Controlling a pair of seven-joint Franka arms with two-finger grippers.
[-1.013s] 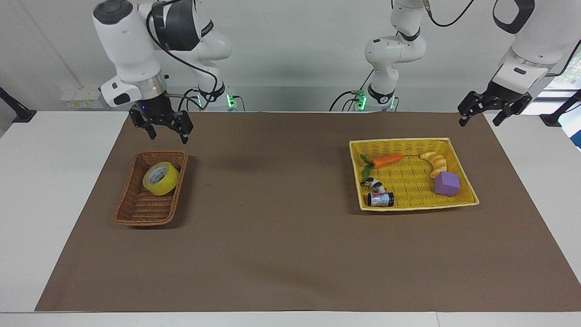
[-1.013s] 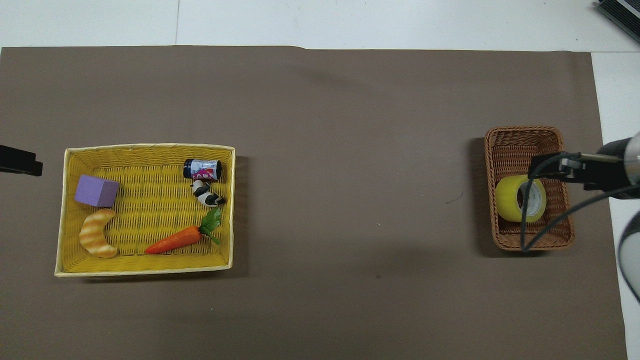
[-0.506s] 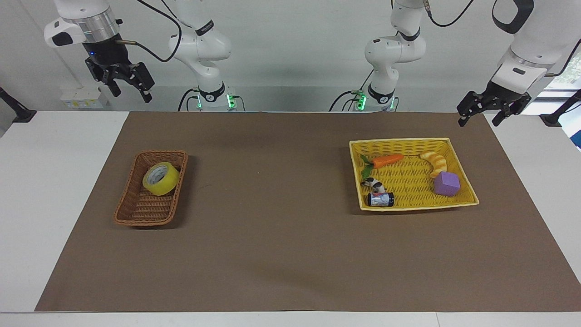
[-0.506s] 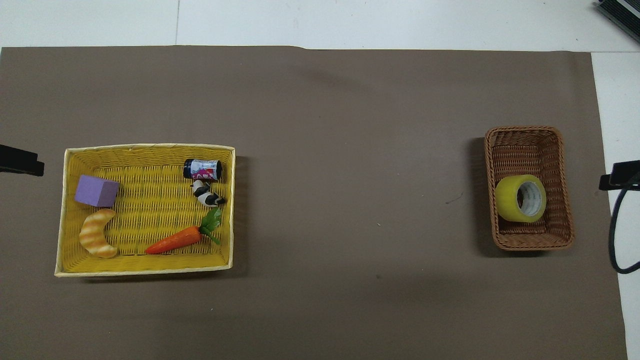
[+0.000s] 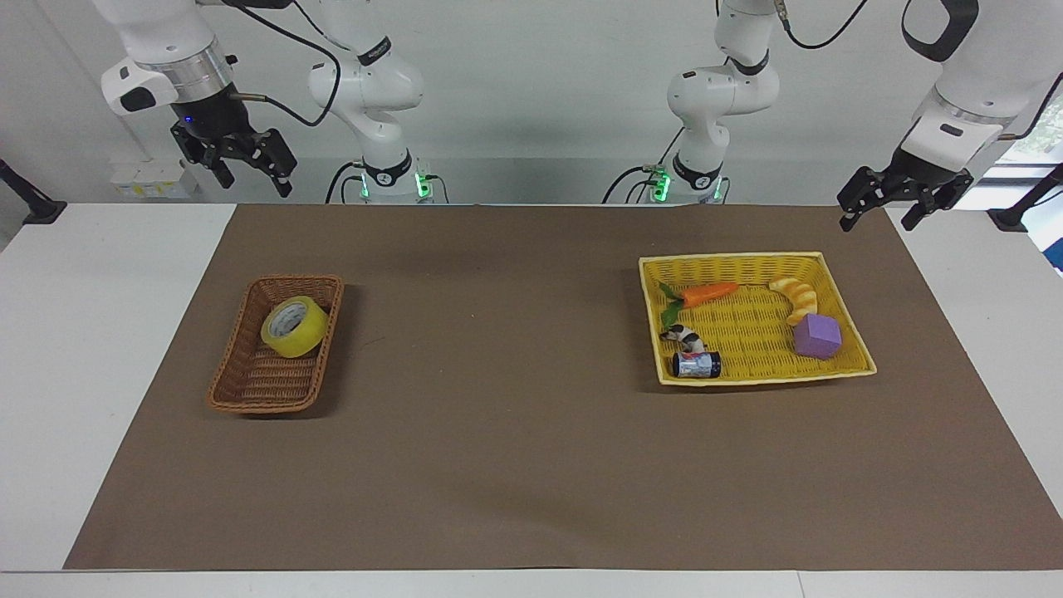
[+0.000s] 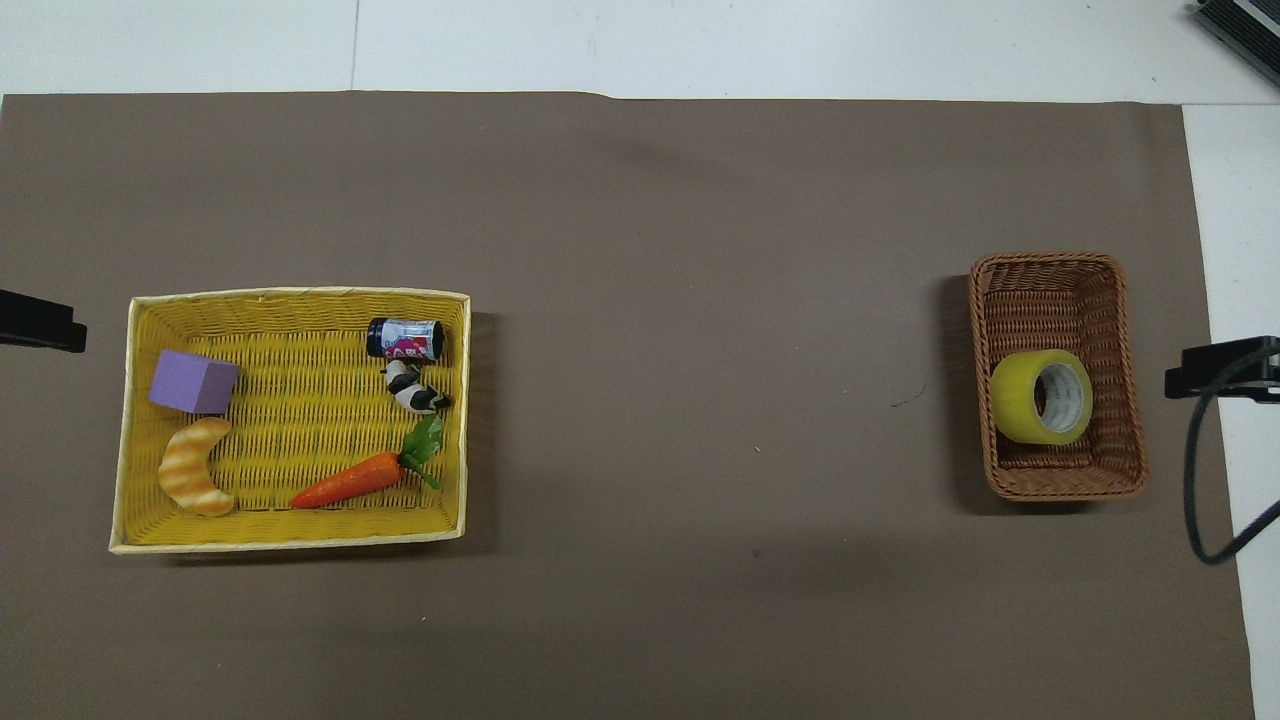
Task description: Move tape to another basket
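Observation:
The yellow tape roll (image 5: 295, 326) lies tilted inside the brown wicker basket (image 5: 249, 397) at the right arm's end of the mat; in the overhead view the tape (image 6: 1020, 400) sits in the half of the basket (image 6: 1050, 262) nearer the robots. My right gripper (image 5: 253, 181) is open and empty, raised high, and its tip (image 6: 1215, 368) is over the white table just beside the basket. My left gripper (image 5: 876, 223) is open and empty and waits raised beside the yellow tray (image 5: 731, 258); only its tip (image 6: 40, 322) shows in the overhead view.
The yellow woven tray (image 6: 290, 294) at the left arm's end holds a purple cube (image 6: 193, 381), a croissant (image 6: 192, 466), a carrot (image 6: 350, 480), a small can (image 6: 404, 338) and a black-and-white toy (image 6: 415, 390). A brown mat (image 5: 515, 374) covers the table.
My right gripper rose from well above the basket up and outward, then came back a little lower and closer. The tape stayed in the basket. The left arm has not moved.

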